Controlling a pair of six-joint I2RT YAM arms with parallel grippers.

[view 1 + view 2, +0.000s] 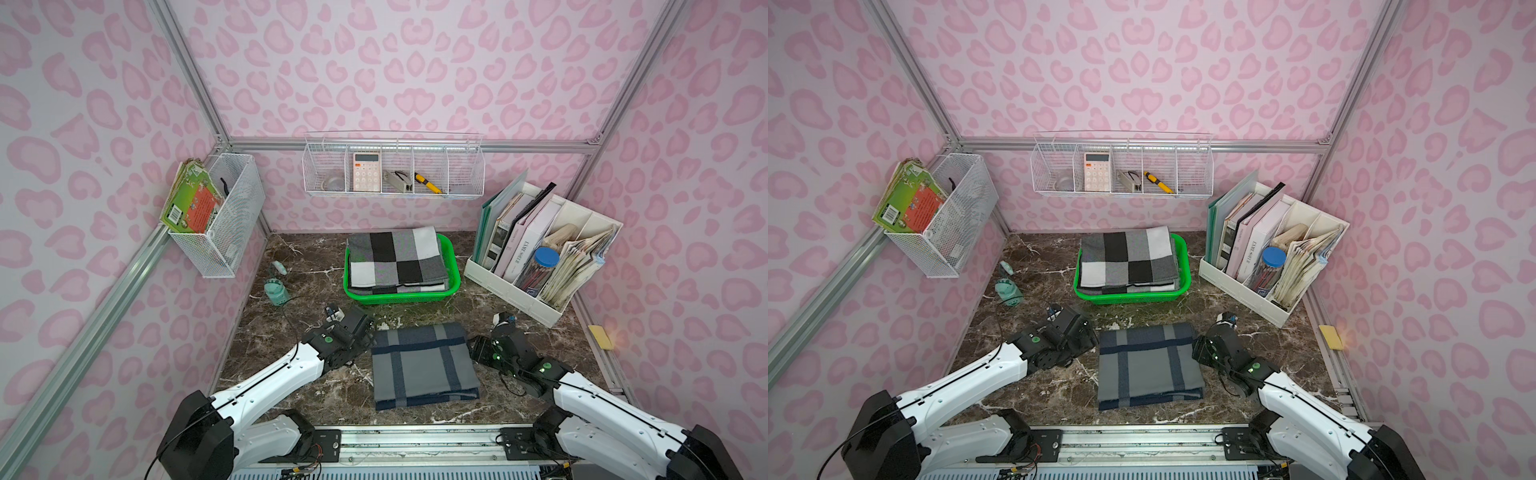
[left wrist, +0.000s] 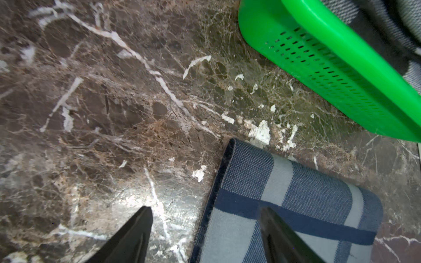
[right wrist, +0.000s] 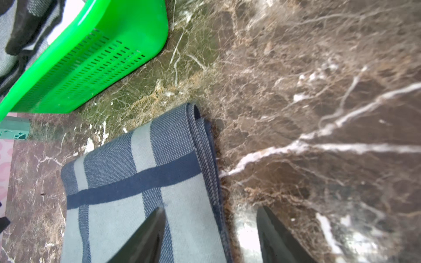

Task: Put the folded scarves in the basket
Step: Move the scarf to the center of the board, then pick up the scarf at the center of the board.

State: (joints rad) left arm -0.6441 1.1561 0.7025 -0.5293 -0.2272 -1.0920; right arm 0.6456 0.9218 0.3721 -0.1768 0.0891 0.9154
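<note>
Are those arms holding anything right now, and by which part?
Nothing is held. The left jaws and right jaws stand open, each over a side edge of the blue-grey scarf lying on the table.

Worktop: dark brown marble-patterned worktop (image 1: 316, 270), white-veined.
Basket: bright green perforated plastic basket (image 1: 399, 298), mid-back.
Scarf: folded grey-and-navy plaid scarf (image 1: 422, 365), flat, in front of basket, apart.
Organiser: white plastic file organiser (image 1: 511, 297), right of basket.
Jar: small mint-green jar (image 1: 275, 291), left of basket.
</note>
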